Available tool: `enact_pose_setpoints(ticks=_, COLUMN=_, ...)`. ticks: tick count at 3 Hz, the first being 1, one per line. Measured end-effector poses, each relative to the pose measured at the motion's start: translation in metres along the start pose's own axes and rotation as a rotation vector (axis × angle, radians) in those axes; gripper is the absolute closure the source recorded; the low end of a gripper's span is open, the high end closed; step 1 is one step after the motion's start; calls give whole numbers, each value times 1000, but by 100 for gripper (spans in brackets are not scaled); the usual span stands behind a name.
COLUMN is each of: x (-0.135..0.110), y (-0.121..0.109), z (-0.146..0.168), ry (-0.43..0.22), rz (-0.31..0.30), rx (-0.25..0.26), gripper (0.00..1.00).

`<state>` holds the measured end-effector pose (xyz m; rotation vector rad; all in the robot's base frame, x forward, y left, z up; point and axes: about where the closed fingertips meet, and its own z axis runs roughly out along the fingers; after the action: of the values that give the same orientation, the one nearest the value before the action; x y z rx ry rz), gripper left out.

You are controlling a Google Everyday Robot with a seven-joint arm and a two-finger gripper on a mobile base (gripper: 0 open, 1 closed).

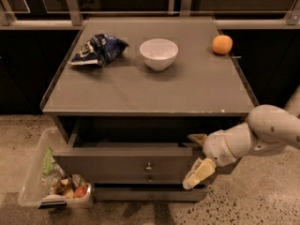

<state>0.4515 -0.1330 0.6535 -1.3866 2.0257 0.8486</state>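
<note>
My gripper (196, 156) is at the right end of the top drawer (126, 160) of a grey cabinet. It is open, with one finger (197, 138) at the drawer's top edge and the other finger (198, 173) lower on the drawer front. The drawer is pulled out a little and has a small knob (148, 166) in the middle. On the cabinet top (150, 86) lie a blue chip bag (97, 49) at the left, a white bowl (159, 53) in the middle, and an orange (222, 44) at the back right.
A clear plastic bin (51, 182) with mixed scraps stands on the speckled floor at the cabinet's left. A railing with dark panels runs behind the cabinet. My white arm (262, 132) reaches in from the right.
</note>
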Motion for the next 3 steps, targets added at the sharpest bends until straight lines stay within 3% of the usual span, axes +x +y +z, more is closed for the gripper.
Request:
enact_pose_setpoints(ticks=1, x=4, y=9, z=5, ry=58, rz=1, rx=-44, gripper=0)
enact_pose_setpoints(ticks=2, x=11, y=41, z=-3, ry=172, rz=18, rx=-87, gripper=0)
enact_pose_setpoints(ticks=3, x=12, y=81, z=-20, ry=249, rz=66, rx=-100, gripper=0)
